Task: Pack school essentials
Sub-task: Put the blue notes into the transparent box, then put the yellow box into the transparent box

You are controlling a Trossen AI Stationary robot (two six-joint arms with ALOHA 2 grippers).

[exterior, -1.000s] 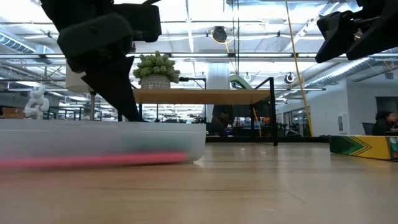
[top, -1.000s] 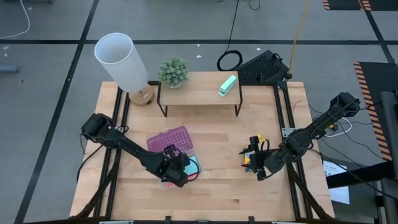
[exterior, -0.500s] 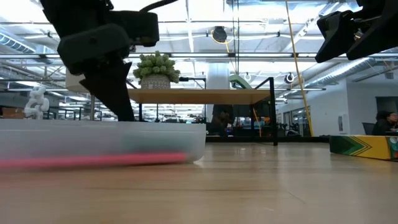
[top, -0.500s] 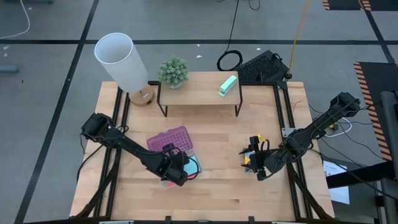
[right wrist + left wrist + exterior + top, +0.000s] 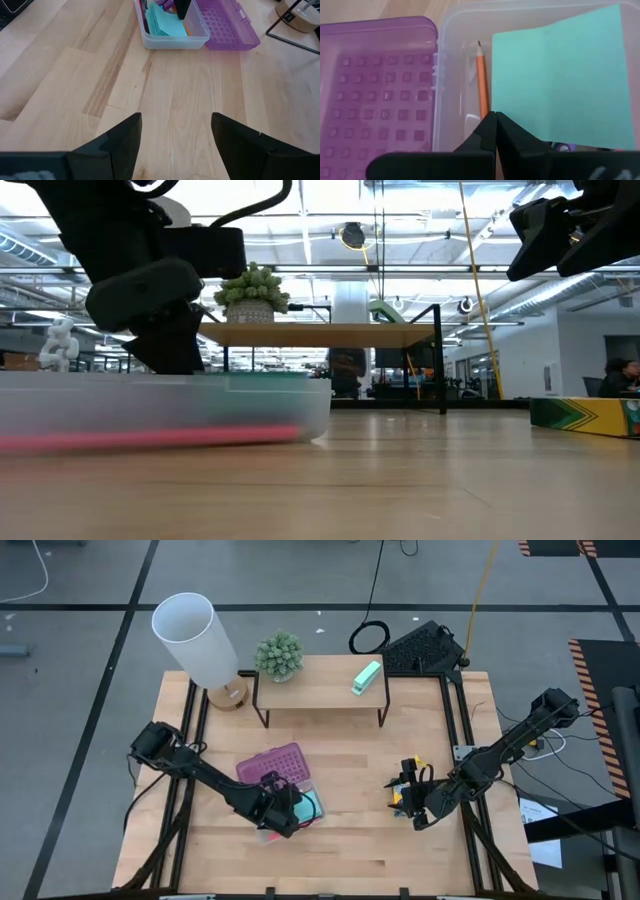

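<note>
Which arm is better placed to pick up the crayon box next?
The right. Its open claw hovers by the crayon box, while the left claw is shut, down in the clear case.

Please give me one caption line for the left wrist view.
Shut left gripper above the clear plastic case, which holds an orange pencil and teal paper pad.

You have a light wooden table (image 5: 340, 830) carrying everything. On its left half lies the clear case (image 5: 300, 808), its purple lid (image 5: 268, 763) folded open flat on the wood beside it. Toward the right edge rests the crayon box (image 5: 585, 416). At the far side stand a lamp (image 5: 195, 638) and a small wooden shelf (image 5: 320, 688) on dark legs.
</note>
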